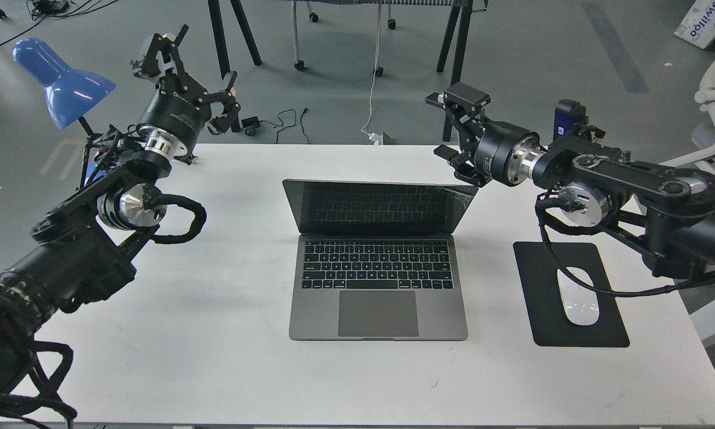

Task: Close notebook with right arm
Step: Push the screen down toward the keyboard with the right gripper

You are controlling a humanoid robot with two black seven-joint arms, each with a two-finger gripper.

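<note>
The notebook (pixel 378 280), a slim grey laptop with black keys and a dark screen (pixel 378 207), stands open in the middle of the white table. Its lid stands roughly upright. My right gripper (pixel 454 128) is open, with its lower finger (pixel 460 170) just behind the lid's top right corner; I cannot tell whether it touches. The right arm (pixel 631 185) comes in from the right, above the mouse pad. My left gripper (pixel 198 67) is open and empty, held high over the table's back left corner, far from the notebook.
A black mouse pad (pixel 572 295) with a white mouse (pixel 578 298) lies right of the notebook, under my right arm. A blue desk lamp (pixel 59 80) stands at the back left. Cables and chair legs are on the floor behind the table (pixel 214 357).
</note>
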